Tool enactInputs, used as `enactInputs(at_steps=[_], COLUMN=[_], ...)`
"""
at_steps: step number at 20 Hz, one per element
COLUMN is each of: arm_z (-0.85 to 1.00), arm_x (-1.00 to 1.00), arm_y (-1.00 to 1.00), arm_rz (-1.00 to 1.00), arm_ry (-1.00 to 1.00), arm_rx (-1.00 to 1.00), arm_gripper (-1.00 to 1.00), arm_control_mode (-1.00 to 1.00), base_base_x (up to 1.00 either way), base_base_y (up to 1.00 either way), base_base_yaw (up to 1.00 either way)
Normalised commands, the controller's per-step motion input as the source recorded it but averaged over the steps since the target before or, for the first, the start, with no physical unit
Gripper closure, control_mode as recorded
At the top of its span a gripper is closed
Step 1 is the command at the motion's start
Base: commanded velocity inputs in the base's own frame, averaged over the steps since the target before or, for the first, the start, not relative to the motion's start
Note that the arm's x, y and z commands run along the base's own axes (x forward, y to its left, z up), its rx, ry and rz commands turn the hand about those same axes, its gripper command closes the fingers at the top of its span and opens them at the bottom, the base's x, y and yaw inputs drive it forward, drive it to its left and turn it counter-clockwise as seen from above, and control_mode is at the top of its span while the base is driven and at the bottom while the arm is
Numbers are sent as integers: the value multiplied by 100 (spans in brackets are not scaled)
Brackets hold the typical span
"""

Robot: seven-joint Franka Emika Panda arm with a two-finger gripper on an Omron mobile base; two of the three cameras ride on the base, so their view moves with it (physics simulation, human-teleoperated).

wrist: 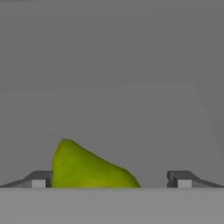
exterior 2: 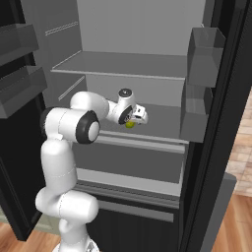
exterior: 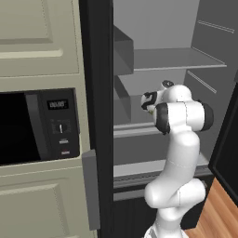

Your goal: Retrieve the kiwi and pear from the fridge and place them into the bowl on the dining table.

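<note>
lying on the fridge (exterior 2: 147, 64) shelf, the pear (wrist: 87, 168) sits between the wide-open, empty tool (wrist: 111, 179) fingers.

White rounded arm (exterior: 179, 158) with dark joint bands.

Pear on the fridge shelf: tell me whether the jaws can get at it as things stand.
Probably yes. The gripper is open inside the fridge, and the pear already lies between its jaws, close to one side. Nothing stands between them on the shelf, though the pear sits off-centre.
</note>
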Motion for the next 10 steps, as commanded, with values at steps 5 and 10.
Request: enactInputs(at_steps=[5, 10], arm_z=[-98, -100], arm_x=[-29, -52], arm_y=[17, 17], arm_rz=[0, 0], arm_ry=[3, 1], arm_rx=[0, 0], arm_gripper=[-100, -100], arm_control_mode=[-100, -100], base_base_x=[0, 0], base_base_y=[0, 0], base_base_yaw=[0, 0])
